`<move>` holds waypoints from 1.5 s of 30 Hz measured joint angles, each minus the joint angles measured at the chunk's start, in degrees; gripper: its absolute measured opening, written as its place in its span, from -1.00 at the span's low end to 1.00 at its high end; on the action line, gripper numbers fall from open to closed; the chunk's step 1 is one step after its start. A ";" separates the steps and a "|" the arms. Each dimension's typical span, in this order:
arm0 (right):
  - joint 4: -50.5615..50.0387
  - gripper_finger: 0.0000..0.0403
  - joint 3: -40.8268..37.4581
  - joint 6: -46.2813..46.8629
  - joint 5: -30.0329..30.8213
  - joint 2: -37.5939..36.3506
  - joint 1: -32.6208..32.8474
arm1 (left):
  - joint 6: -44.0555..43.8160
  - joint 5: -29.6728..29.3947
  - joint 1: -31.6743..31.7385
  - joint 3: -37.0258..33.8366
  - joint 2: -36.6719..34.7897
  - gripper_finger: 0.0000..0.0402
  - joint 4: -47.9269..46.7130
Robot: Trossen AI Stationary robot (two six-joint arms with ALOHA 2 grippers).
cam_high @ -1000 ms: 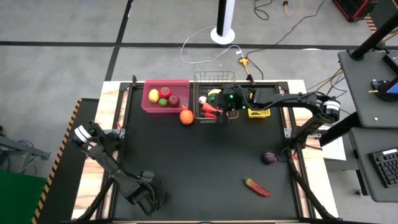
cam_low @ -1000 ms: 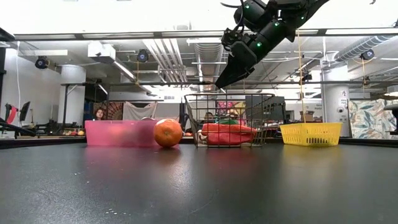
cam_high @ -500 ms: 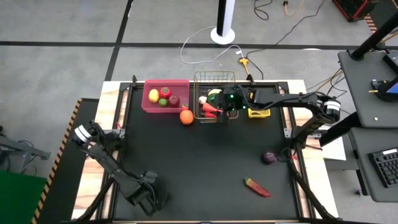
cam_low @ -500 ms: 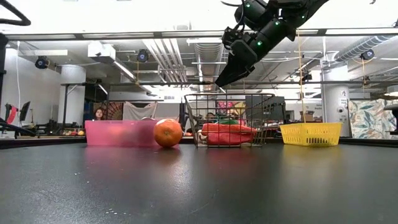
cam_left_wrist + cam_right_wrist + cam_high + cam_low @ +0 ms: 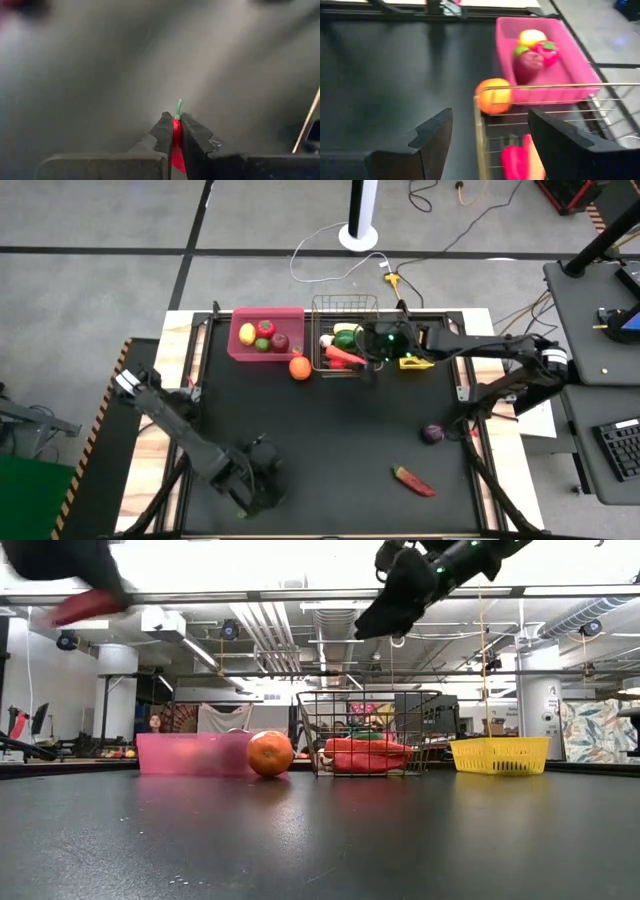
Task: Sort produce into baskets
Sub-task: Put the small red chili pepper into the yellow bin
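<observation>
Two grippers: one per arm, both in view.
Left gripper (image 5: 173, 131): near edge of the bench, raised off the surface; fingers closed tight on a red chilli (image 5: 176, 145), green stem poking out past the tips.
Loose chilli (image 5: 414, 481): second red chilli lying on the bare bench, near edge, right of centre.
Purple onion (image 5: 432, 433): on the bench by the right side, a little farther back than the loose chilli, apart from it.
Bench (image 5: 330, 440): black top, wooden border.
Orange (image 5: 298, 367): on the bench, outside the bins, touching or just beside the front of the pink bin, near the wire basket's left corner.
Pink bin (image 5: 240, 350): far left of the row; holds a yellow lemon (image 5: 247, 333), a red piece with green top (image 5: 265, 328), a dark red piece (image 5: 280, 340) and a green piece (image 5: 262, 344).
Wire basket (image 5: 312, 735): middle of the row; holds a carrot (image 5: 343, 355), red pieces, a white piece (image 5: 325, 340) and something green (image 5: 345, 335).
Right gripper (image 5: 490, 137): raised over the wire basket's front right corner; fingers spread apart, nothing between them.
Yellow bin (image 5: 499, 754): far right of the row, just beside the wire basket; contents cannot be told.
Room beyond: a person seated far behind the pink bin (image 5: 158, 724).
</observation>
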 joint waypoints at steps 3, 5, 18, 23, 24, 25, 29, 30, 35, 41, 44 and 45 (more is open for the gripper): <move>1.14 0.24 -2.48 0.93 0.03 -1.80 2.43 | 14.90 -3.20 3.19 0.66 -1.90 -0.98 4.46; 1.53 0.23 -4.05 1.90 0.02 -2.93 4.19 | 26.42 -4.75 4.97 0.76 -2.77 -0.98 8.48; 9.57 0.21 -8.78 8.26 0.06 -5.11 17.23 | 73.45 -8.39 12.57 -1.69 -5.98 -0.98 33.14; 19.12 0.21 -11.57 9.05 1.06 -3.89 22.34 | 77.51 -4.95 14.45 -9.05 -8.18 -0.98 44.75; 20.45 0.21 -11.86 9.35 2.16 -3.46 23.18 | 78.18 -4.79 14.63 -10.96 -8.87 -0.98 48.88; 22.05 0.21 -11.94 9.62 3.45 -2.93 23.99 | 78.66 -4.44 14.76 -12.91 -9.67 -0.98 52.85; 26.14 0.21 -12.28 10.94 8.26 0.44 25.92 | 80.65 -3.11 15.63 -19.60 -11.25 -0.98 68.41; 27.54 0.21 -12.23 11.24 8.98 1.54 26.20 | 80.93 -3.26 15.94 -20.96 -11.28 -0.98 71.01; 33.86 0.21 -12.23 13.27 9.11 6.11 26.52 | 80.33 -3.17 16.12 -25.45 -11.11 -0.98 78.16; 37.52 0.21 -10.71 14.61 8.97 9.40 26.56 | 80.07 -3.28 16.20 -26.49 -11.06 -0.98 79.16; 39.81 0.21 -10.09 14.97 8.64 11.05 26.82 | 80.93 -3.33 16.46 -26.41 -11.06 -0.98 79.20; 39.46 0.21 -9.99 14.97 8.62 11.25 26.90 | 81.10 -3.33 16.60 -26.41 -11.06 -0.98 79.23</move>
